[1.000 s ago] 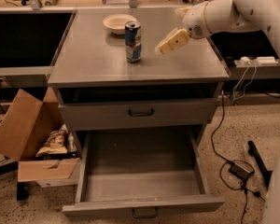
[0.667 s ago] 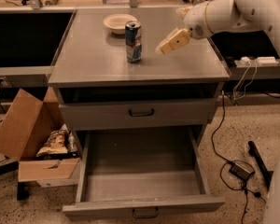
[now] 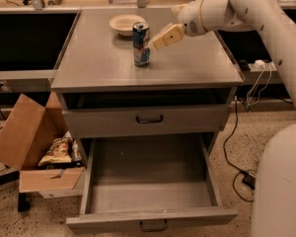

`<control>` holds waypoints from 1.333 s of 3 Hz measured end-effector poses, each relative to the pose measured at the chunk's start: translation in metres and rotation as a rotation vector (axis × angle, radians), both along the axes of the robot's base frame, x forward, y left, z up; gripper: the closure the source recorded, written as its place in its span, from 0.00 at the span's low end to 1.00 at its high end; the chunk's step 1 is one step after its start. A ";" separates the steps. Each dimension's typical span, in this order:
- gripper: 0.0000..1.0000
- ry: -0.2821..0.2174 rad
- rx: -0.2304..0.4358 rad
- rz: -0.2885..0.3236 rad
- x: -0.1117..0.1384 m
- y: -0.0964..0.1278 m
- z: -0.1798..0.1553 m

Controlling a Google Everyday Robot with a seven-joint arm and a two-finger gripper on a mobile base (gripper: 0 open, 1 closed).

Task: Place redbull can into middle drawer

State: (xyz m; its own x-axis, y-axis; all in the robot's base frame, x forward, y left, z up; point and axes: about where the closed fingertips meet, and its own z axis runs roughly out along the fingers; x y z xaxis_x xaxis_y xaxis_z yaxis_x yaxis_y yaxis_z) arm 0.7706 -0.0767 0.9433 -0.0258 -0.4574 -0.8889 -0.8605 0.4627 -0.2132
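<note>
The redbull can stands upright on the grey cabinet top, left of centre, blue and silver. My gripper hangs just to the right of the can, its cream fingers pointing left at the can's upper half. It is close to the can; contact does not show. The middle drawer is pulled fully out and empty, with a small dark handle on its front. The drawer above it is closed.
A shallow cream bowl sits behind the can at the back of the cabinet top. An open cardboard box with a snack bag stands on the floor at left. Cables lie on the floor at right. My white arm fills the right side.
My gripper has moved left along the cabinet top, from well right of the can to right beside it. The can and the drawer have not moved.
</note>
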 end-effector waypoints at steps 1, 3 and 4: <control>0.00 0.000 0.079 0.028 0.016 0.025 0.013; 0.00 0.034 0.150 0.087 0.028 0.072 0.027; 0.00 0.077 0.164 0.102 0.020 0.085 0.030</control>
State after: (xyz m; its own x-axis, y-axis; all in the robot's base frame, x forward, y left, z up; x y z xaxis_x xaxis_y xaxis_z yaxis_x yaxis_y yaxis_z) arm 0.7905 0.0085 0.9730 -0.0574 -0.3108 -0.9487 -0.9154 0.3955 -0.0743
